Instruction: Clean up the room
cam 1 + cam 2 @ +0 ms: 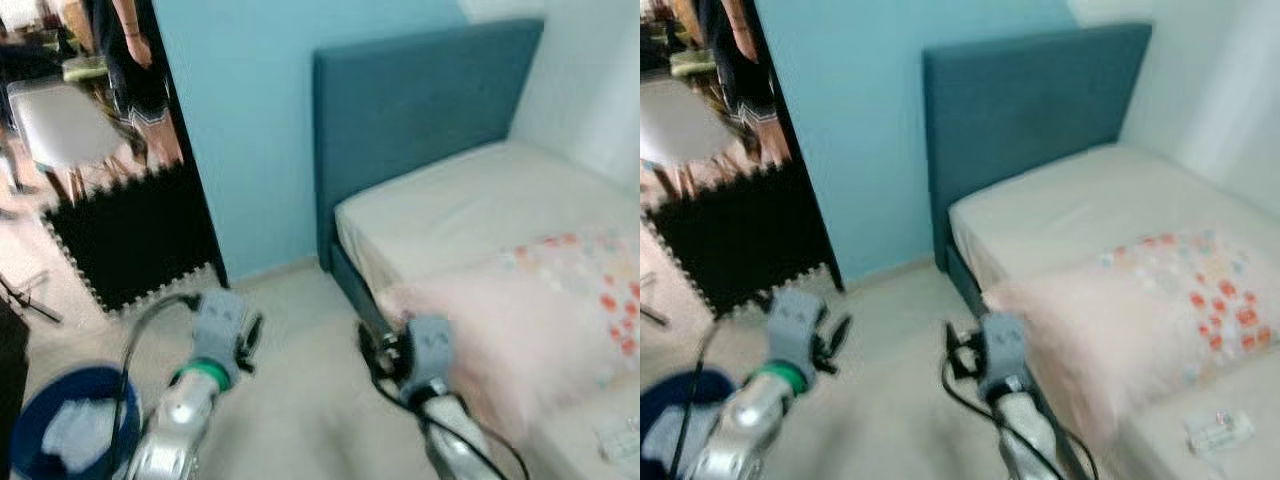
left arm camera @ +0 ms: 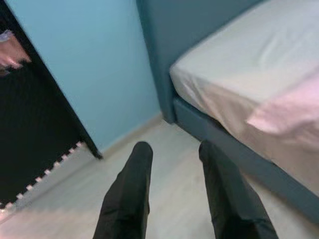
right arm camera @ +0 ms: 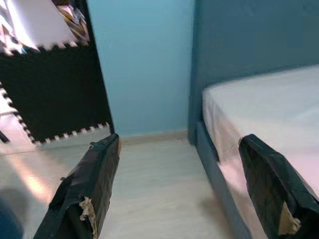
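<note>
- Pillow (image 1: 520, 330), pink, lies on the bed (image 1: 470, 200) beside my right gripper (image 3: 182, 186).
- Both my grippers, left gripper (image 2: 174, 186) included, are spread and empty.
- Blur risks me clipping the bed frame.

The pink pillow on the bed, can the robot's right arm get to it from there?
Probably yes. The right gripper hangs open beside the bed, and the pink pillow sticks out over the near edge, with nothing between them.

Light blue wall (image 1: 245, 120) behind teal upholstered headboard (image 1: 420, 100). Bed (image 1: 470, 205) with bare cream mattress at right. Pale floor (image 1: 300, 400). Black foam mat (image 1: 130, 235) by doorway, white chair (image 1: 60, 125) beyond.
</note>
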### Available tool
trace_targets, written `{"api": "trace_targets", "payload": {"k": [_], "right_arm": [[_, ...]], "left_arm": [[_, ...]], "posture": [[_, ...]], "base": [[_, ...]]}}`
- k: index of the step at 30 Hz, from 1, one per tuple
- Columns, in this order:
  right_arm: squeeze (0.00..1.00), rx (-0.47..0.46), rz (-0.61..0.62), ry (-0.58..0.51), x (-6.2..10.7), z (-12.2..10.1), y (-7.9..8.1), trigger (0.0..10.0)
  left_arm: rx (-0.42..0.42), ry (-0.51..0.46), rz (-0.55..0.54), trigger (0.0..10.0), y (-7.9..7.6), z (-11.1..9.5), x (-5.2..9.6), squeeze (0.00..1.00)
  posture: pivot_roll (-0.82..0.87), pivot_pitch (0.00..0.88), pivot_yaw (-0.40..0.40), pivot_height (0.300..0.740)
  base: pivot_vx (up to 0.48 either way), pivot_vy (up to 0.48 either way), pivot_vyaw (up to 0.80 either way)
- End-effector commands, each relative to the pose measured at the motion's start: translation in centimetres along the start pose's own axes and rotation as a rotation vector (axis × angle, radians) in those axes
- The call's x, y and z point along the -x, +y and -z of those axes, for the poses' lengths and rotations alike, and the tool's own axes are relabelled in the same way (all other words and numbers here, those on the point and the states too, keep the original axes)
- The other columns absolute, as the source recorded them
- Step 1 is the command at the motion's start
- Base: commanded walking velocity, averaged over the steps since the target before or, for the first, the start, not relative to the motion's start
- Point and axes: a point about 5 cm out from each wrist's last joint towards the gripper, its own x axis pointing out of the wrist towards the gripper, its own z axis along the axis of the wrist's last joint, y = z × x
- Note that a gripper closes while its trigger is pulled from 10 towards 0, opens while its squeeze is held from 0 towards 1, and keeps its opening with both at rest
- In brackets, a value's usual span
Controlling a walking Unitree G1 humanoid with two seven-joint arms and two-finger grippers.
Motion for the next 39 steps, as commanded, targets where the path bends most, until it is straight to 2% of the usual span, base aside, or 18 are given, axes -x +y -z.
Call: {"api": "trace_targets", "payload": {"k": [1, 5, 15, 39], "right_arm": [[0.0, -0.022, -0.023, 0.014, 0.08, 0.36, 0.94, 10.0], [0.0, -0.025, -0.023, 0.017, 0.14, 0.41, 0.93, 10.0], [0.0, -0.026, -0.017, 0.019, 0.22, 0.43, 0.88, 10.0], [0.0, -0.028, -0.018, 0.019, 0.05, 0.3, 0.97, 10.0]], "left_arm": [[-0.005, 0.036, -0.022, 10.0, 0.64, 0.95, 0.53, 0.0], [0.001, 0.041, -0.005, 10.0, 0.36, 1.04, 0.56, 0.0], [0.035, 0.041, 0.026, 10.0, -0.34, 0.89, 0.55, 0.0], [0.045, 0.042, 0.024, 10.0, -0.3, 0.78, 0.51, 0.0]], "posture": [[-0.1, 0.001, 0.107, 0.716], [-0.1, 0.005, 0.107, 0.716], [-0.1, 0.012, 0.106, 0.716], [-0.1, 0.013, 0.103, 0.716]], "base": [[0.349, 0.0, 0.0], [0.29, 0.0, -0.24], [0.0, 0.0, -0.77], [0.0, 0.0, -0.77]]}}
